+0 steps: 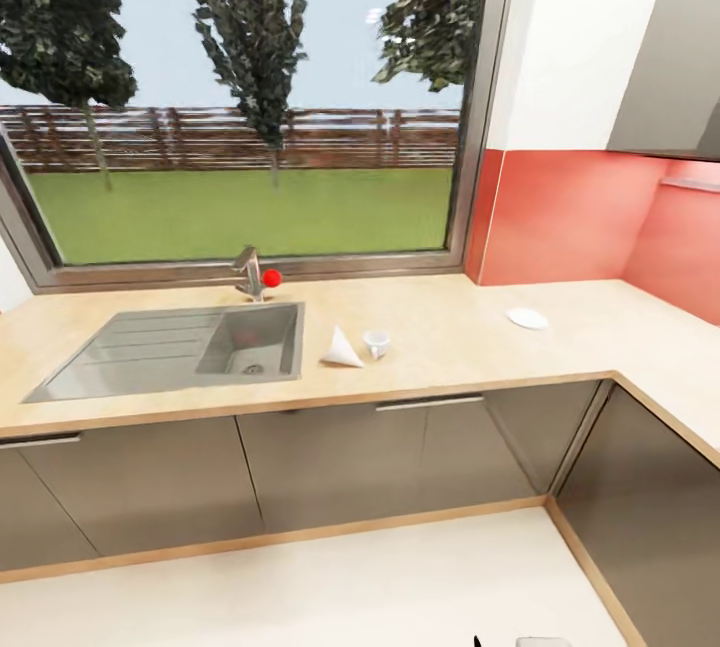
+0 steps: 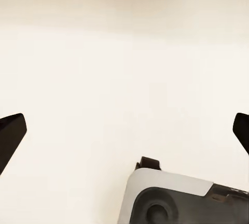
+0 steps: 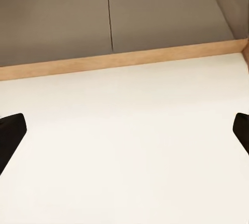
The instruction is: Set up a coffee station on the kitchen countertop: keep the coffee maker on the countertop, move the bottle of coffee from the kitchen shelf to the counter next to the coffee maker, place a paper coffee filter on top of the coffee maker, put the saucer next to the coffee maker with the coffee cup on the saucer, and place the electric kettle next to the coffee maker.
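On the wooden countertop (image 1: 450, 347) in the head view, a white paper coffee filter (image 1: 341, 350) lies just right of the sink, with a small white coffee cup (image 1: 377, 343) beside it. A white saucer (image 1: 527, 318) rests farther right, near the red wall. Coffee maker, bottle of coffee and kettle are out of view. My left gripper (image 2: 124, 133) hangs open over pale floor, its black fingertips (image 2: 10, 133) spread wide, above part of my white and grey base (image 2: 176, 198). My right gripper (image 3: 124, 133) is open too, over the floor in front of the cabinets, fingertips (image 3: 10, 133) far apart.
A steel sink (image 1: 175, 349) with a faucet (image 1: 250, 273) sits under a large window. Grey base cabinets (image 1: 330, 457) run below the counter, which turns a corner at the right. A wall cabinet (image 1: 670, 57) hangs upper right. Pale floor (image 1: 320, 587) lies between me and the cabinets.
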`<state>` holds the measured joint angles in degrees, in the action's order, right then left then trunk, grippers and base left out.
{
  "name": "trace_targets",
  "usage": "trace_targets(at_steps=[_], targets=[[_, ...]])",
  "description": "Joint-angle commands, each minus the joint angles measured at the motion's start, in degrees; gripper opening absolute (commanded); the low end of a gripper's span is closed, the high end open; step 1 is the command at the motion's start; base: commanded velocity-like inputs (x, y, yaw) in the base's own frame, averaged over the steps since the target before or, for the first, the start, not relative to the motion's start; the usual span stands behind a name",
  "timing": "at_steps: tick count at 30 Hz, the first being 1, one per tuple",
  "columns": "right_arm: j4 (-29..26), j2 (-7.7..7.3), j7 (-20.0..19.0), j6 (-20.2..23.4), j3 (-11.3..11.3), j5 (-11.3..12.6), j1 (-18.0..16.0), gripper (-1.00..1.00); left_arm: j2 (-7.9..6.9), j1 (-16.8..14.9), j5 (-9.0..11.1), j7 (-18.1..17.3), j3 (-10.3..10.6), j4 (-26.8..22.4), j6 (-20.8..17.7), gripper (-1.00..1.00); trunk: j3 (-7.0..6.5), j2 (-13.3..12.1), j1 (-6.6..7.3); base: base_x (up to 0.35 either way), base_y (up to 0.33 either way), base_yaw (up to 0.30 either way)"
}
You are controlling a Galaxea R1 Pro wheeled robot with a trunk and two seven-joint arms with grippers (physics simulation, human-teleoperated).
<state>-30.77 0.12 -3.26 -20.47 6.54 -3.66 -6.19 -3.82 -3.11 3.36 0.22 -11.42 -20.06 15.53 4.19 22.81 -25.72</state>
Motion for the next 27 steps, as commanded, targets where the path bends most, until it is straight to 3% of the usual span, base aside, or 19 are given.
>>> trace_targets(at_steps=[1,27], targets=[[0.01,0.06,-0.34,-0.19,0.4,-0.38,-0.05,1.0,-0.02,-0.05,0.36,0.01,0.08,0.05,0.19,1.0,0.12,0.11,-0.06,0.272,0.245,0.0],[0.07,0.06,-0.34,-0.19,0.32,-0.38,-0.05,1.0,-0.05,0.03,0.42,-0.04,0.08,0.07,0.12,1.0,0.12,0.11,-0.06,0.181,0.294,0.0]])
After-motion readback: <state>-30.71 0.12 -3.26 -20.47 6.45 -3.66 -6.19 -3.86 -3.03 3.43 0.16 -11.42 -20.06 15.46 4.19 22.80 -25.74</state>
